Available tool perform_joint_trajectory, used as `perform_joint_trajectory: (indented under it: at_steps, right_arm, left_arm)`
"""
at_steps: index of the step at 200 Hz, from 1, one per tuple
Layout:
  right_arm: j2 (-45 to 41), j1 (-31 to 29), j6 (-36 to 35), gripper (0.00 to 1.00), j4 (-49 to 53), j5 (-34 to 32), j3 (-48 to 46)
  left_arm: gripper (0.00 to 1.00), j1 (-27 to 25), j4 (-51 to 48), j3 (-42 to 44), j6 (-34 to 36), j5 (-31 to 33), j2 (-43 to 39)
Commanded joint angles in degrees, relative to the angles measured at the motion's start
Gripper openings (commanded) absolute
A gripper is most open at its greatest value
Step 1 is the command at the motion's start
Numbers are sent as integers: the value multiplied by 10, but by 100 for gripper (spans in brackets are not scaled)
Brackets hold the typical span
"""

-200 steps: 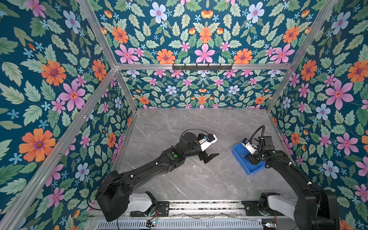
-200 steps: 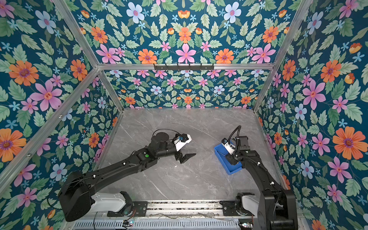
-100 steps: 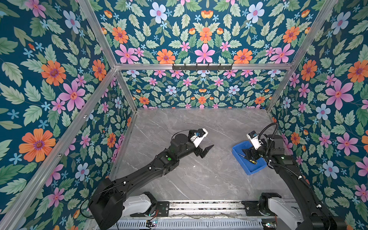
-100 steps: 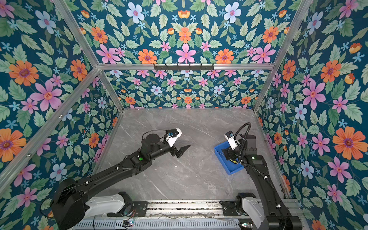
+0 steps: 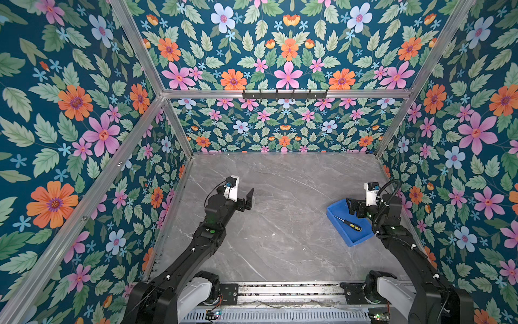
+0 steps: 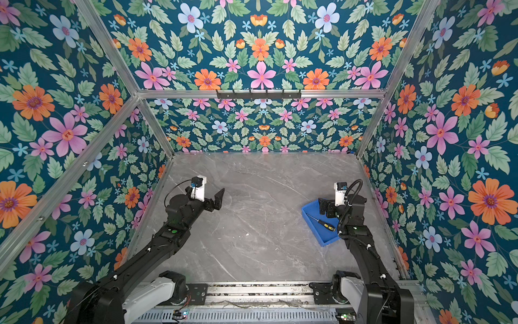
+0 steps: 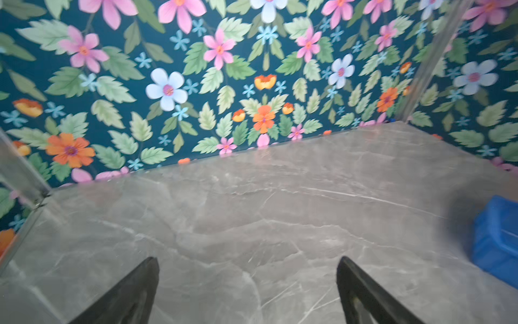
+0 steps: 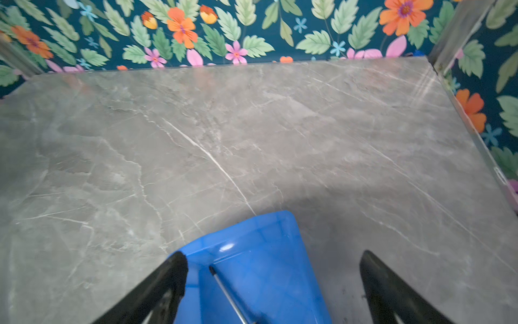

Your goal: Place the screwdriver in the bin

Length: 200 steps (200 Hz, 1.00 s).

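My right gripper (image 5: pixel 353 207) has just spread its jaws and lifted away empty, so the screwdriver (image 5: pixel 349 223) now lies loose inside the blue bin (image 5: pixel 361 239) on the desk (image 5: pixel 280 230), which I judge finishes the job, while my left gripper (image 5: pixel 249 199) hangs released.

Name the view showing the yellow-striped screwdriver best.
The top views: both show the whole yellow-striped screwdriver lying in the shallow blue plastic bin. The right wrist view catches only its metal shaft; the left wrist view misses it.
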<state>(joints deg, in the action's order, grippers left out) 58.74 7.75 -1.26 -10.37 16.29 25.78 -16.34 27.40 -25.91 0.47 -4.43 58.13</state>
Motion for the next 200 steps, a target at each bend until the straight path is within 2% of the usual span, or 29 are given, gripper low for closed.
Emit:
perform_joint_trajectory:
  at_steps: [1, 22, 51, 110, 137, 161, 172, 186, 200]
  right_arm:
    - [24, 2, 47, 96, -121, -33, -28]
    - [55, 2, 78, 95, -219, -54, -65]
    - [113, 3, 73, 95, -308, -73, -94]
    - [206, 3, 75, 95, -416, -55, -101]
    - [237, 1, 64, 96, -443, -33, -101]
    - [237, 0, 62, 97, -422, -32, -90]
    - [236, -2, 61, 97, -416, -37, -89]
    - [236, -7, 58, 97, -408, -46, -84]
    - [236, -11, 57, 97, -405, -52, -83]
  left_arm:
    - [100, 43, 27, 29, 17, 41, 3]
    - [100, 86, 73, 61, 18, 69, 21]
    - [100, 120, 161, 93, 18, 113, 64]
    - [100, 157, 373, 117, -18, 105, 217]
    - [100, 157, 429, 111, -19, 108, 291]
    - [100, 157, 471, 105, -14, 111, 349]
    - [100, 157, 429, 97, -18, 110, 337]
    - [100, 157, 459, 99, -15, 112, 347]
    - [100, 157, 440, 97, -16, 111, 342]
